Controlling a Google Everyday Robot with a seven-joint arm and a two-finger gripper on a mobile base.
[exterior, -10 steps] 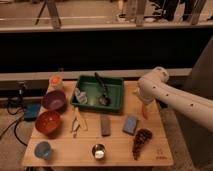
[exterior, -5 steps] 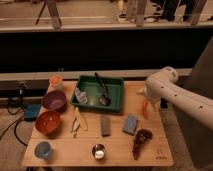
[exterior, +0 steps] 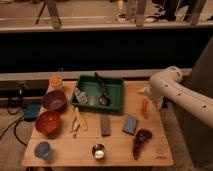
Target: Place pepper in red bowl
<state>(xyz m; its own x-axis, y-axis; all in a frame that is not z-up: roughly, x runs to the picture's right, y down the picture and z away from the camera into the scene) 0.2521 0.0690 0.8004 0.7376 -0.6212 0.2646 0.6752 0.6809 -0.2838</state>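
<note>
The pepper (exterior: 145, 108), small and red-orange, lies flat at the right side of the wooden table (exterior: 65, 155). My gripper (exterior: 147, 93) is at the end of the white arm (exterior: 172, 87), directly above the pepper. The pepper is not held and rests on the table. The red bowl (exterior: 48, 123) sits at the table's left side, far from the gripper, and looks empty.
A purple bowl (exterior: 54, 100) sits behind the red bowl, an orange cup (exterior: 56, 81) behind that, and a blue cup (exterior: 43, 150) at the front left. A green tray (exterior: 120, 86) holds utensils at the middle back. A grey block (exterior: 105, 125), blue sponge (exterior: 130, 124), grapes (exterior: 141, 140) and a metal cup (exterior: 99, 150) lie in front.
The arm has moved only slightly. The pepper has stayed at about the same spot below the gripper.
</note>
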